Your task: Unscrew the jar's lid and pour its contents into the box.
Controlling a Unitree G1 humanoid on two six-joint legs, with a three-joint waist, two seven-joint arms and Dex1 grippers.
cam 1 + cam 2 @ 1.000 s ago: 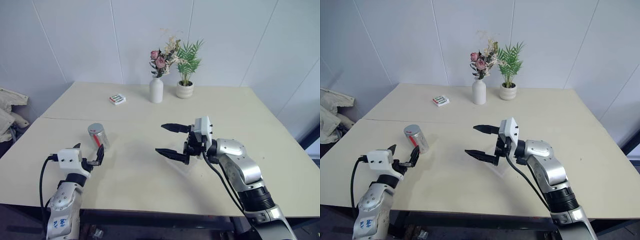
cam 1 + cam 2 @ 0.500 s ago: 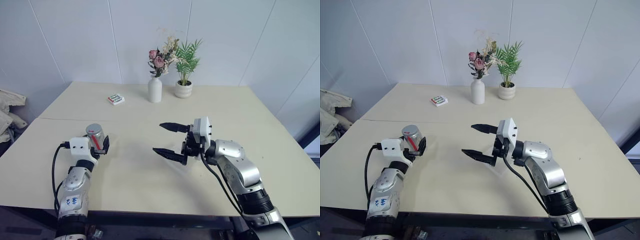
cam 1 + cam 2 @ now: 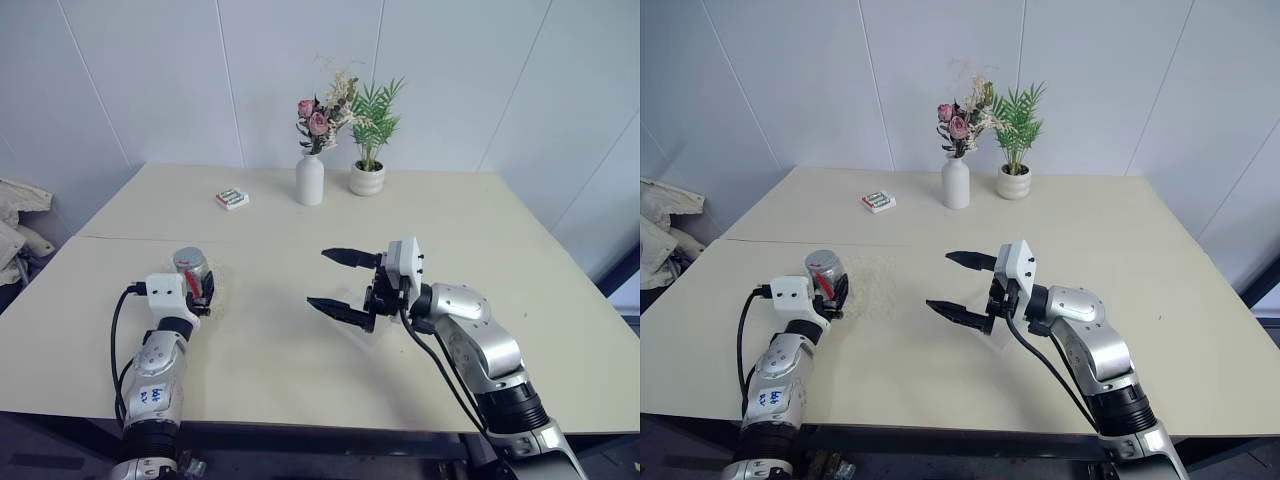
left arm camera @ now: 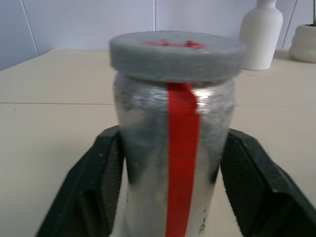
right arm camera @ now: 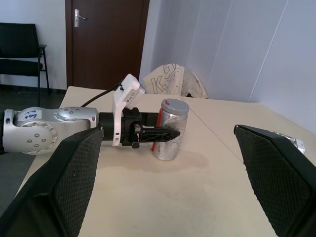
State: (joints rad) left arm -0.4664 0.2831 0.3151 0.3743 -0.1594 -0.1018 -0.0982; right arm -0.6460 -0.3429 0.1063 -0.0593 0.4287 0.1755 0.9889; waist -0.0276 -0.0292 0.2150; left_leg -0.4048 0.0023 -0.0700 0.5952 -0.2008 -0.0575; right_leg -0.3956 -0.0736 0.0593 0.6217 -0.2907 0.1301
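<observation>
Left gripper (image 3: 203, 291) clamps the jar (image 4: 172, 163) between both fingers, around the middle of its body, the lid (image 4: 177, 53) on top. The jar stands upright on the worktop (image 3: 300, 350), left side. Right gripper (image 3: 340, 282) hangs spread wide, well apart from the jar.

Silvery jar (image 4: 168, 163) with red stripe, grey lid (image 4: 177, 54), black-fingered left hand (image 3: 200, 290)

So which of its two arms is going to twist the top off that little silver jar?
Probably the right. The left end effector is shut on the jar, holding it upright on the table. The right end effector hangs open beside it, pointing towards the jar, free to take the lid.
</observation>
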